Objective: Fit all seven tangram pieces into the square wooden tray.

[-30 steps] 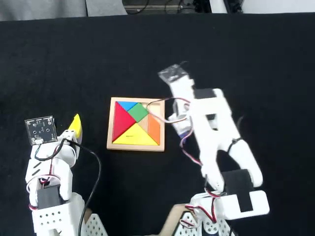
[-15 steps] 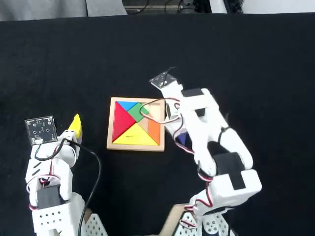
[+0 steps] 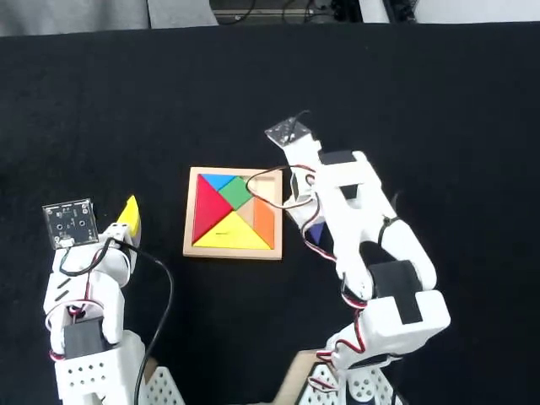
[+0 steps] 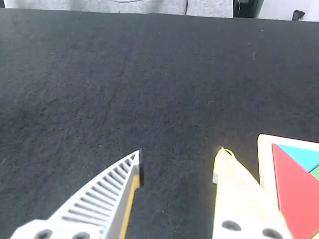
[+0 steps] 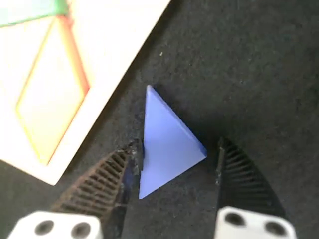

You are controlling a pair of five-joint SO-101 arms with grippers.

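The blue triangle (image 5: 167, 144) lies flat on the desk (image 5: 249, 50) just beside the wooden tray (image 5: 114, 55), between the spread right jaws (left jaws also spread, empty) — likely light, stiff, slick, best pinched low across its edges.

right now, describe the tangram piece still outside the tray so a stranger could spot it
Find the square wooden tray on the black table. Beside its edge nearest the right arm, between that arm's open jaws, lies a blue triangular piece, the only one seen outside the tray.
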